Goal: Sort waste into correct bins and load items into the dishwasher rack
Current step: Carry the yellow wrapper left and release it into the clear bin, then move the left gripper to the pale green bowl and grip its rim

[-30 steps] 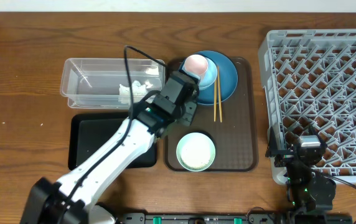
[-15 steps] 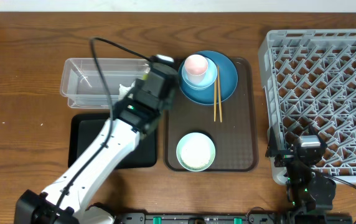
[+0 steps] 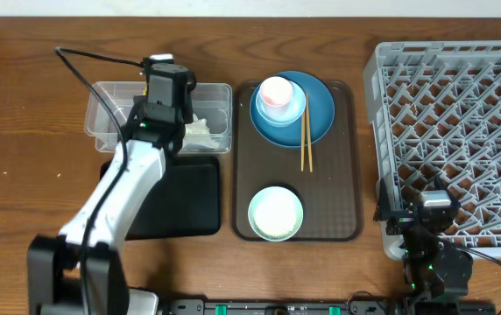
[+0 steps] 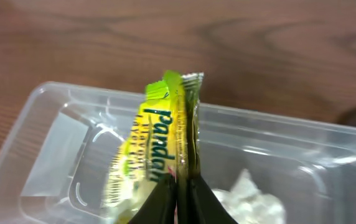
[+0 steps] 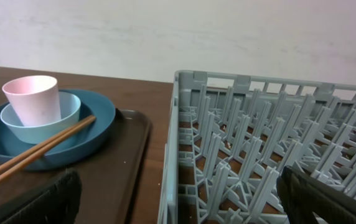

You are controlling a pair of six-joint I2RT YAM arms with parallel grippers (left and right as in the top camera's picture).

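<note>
L arm has swung left off the brown serving tray [image 3: 331, 206] since 1 s ago; left gripper [image 4: 181, 194] now hangs over the clear container [image 3: 109, 133], fingers pinched tight on the lower edge of the yellow-green wrapper [image 4: 158, 144], which sticks out ahead of the tips, above the container's far half. Crumpled tissue [image 3: 201, 130] lies inside the same container, just right of the fingers, at the end nearest the brown tray. Black tray [image 3: 194, 206] sits just behind the gripper, alongside the container, under the forearm; nothing visible in the part that shows. Further right, well clear of the hand, on the brown tray: dark blue plate [image 3: 322, 112] w/ light blue bowl [image 3: 293, 111] on it, pink cup [image 3: 276, 91] standing in the bowl, chopsticks [image 3: 304, 142] leaning off the plate rim; mint-green bowl [image 3: 276, 213] apart at the near end. Far right, grey rack [image 3: 461, 122]. Right gripper [image 5: 178, 204] low beside the rack's near corner, fingers spread wide, holding nothing.
</note>
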